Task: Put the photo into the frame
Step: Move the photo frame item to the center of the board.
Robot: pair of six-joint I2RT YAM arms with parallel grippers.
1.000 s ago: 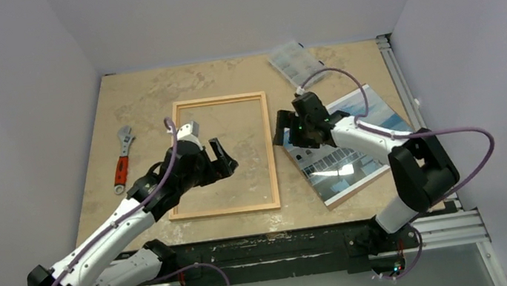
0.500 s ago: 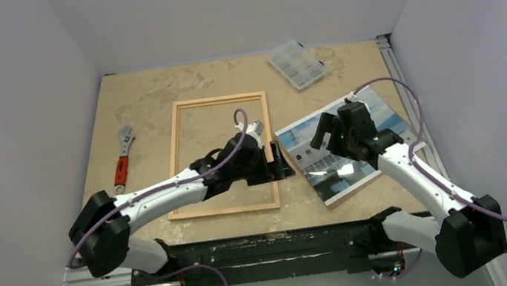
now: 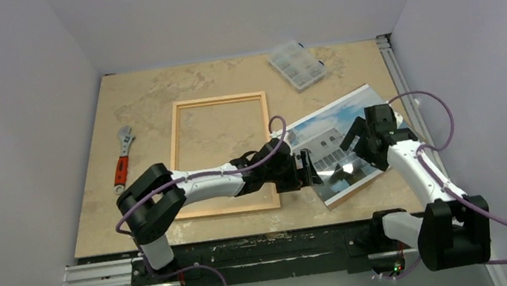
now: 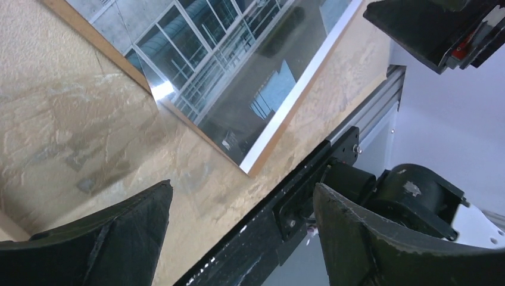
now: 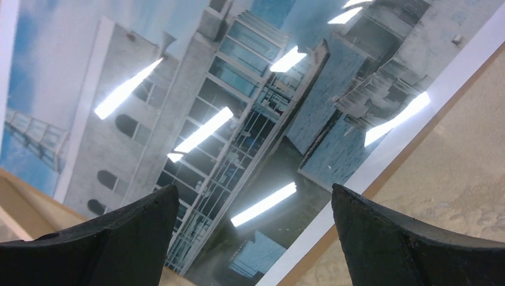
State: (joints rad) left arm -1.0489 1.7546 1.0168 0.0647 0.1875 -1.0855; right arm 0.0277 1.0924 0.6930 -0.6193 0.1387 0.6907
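The left claw (image 3: 307,170) stands wide open and holds nothing; it hangs low over the table (image 3: 139,99), and its wrist view shows bare stone between the two fingers (image 4: 369,238); the near corner of the photo (image 3: 324,137) is just at 5 o'clock of it; the near right corner of the frame (image 3: 175,146) is just at 9 o'clock.

The right claw (image 3: 357,137) is wide open too and grips nothing; it is above the photo, which lies face up directly under it and reaches mostly toward 9 o'clock; whether a fingertip touches the print, I cannot tell.

The photo lies outside the frame, tilted, just beside its right rail; a wrench (image 3: 122,160) lies at 9 o'clock of the frame; a clear plastic box (image 3: 296,64) at 1 o'clock.
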